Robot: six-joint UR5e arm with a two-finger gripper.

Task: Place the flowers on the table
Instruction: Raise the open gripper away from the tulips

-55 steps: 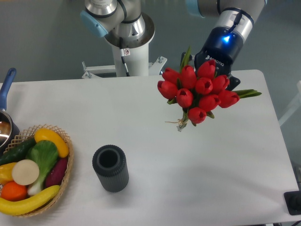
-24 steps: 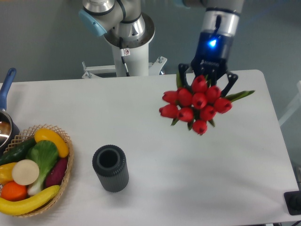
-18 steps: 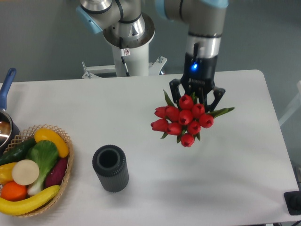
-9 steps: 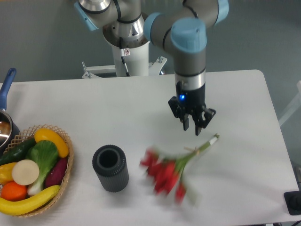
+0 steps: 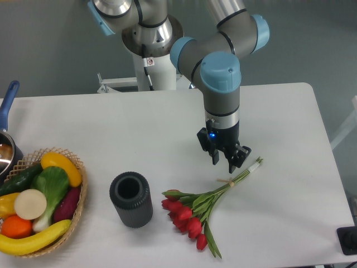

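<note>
The flowers [image 5: 192,215] are lying flat on the table [image 5: 290,212], blooms pointing toward the dark cylinder [image 5: 131,199] and nearly reaching it, stem ends angling up and away. The gripper [image 5: 223,162] is hanging just above the stem ends with its jaws spread and holding nothing. A basket of vegetables [image 5: 39,202] is sitting to the left of the cylinder.

One fixed camera, high above the table's [image 5: 83,123] near edge, angled steeply down toward the arm's base [image 5: 150,67].
</note>
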